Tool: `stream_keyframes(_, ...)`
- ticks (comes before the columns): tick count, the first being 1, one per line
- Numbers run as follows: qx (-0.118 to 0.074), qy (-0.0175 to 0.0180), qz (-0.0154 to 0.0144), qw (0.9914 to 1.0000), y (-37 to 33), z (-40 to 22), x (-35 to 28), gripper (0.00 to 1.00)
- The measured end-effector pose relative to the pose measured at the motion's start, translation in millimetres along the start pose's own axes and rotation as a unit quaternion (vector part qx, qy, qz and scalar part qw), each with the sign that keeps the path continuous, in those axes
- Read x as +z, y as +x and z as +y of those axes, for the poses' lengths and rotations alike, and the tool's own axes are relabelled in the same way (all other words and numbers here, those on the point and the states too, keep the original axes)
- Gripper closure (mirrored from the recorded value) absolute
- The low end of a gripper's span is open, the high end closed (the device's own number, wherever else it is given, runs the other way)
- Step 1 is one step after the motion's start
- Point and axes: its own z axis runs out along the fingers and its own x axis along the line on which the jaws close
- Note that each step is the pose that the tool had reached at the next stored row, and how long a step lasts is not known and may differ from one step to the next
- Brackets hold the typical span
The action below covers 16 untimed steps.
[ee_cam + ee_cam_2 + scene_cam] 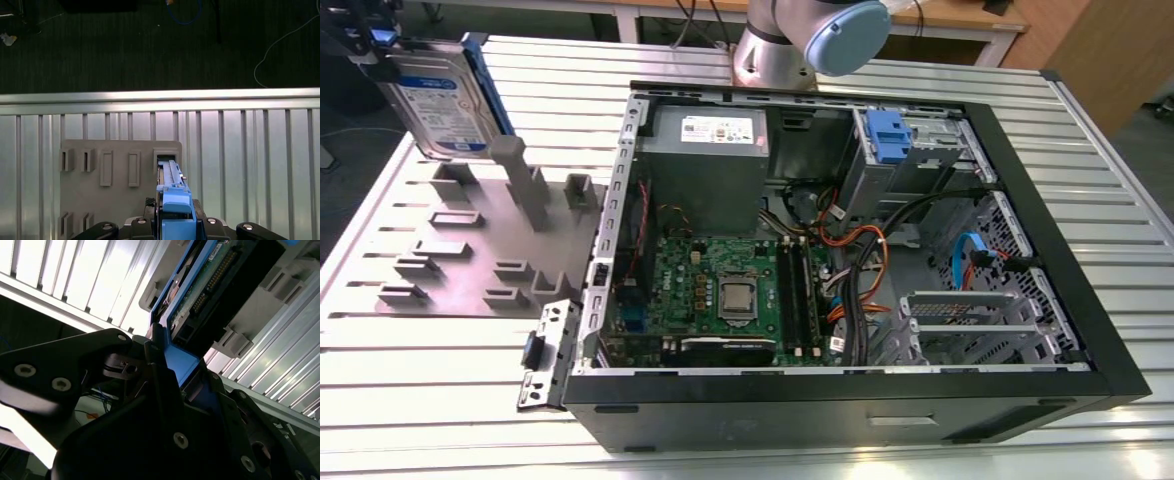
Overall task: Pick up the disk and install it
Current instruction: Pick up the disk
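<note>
The gripper [177, 370] has its fingers clamped on the blue bracket end of the disk [443, 100], which hangs upright on edge over the grey slotted holder plate [467, 250], at the exterior view's left of the open computer case [1057, 240].

Holds the gripper [371, 35] at ten o'clock in the exterior view, aimed downward, clamped on the top edge of the disk [447, 100]. Presses black fingers [156, 365] against it from both sides (second wrist view). Stands the silver arm [781, 45], grey-blue cap on its joint, at twelve o'clock.
</note>
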Motion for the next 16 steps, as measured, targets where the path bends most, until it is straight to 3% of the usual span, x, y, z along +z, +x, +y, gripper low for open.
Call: stream_keyframes(16, 0.0, 0.0, -0.0003, 1.0, 0.0, 0.0, -3.7, 0.64)
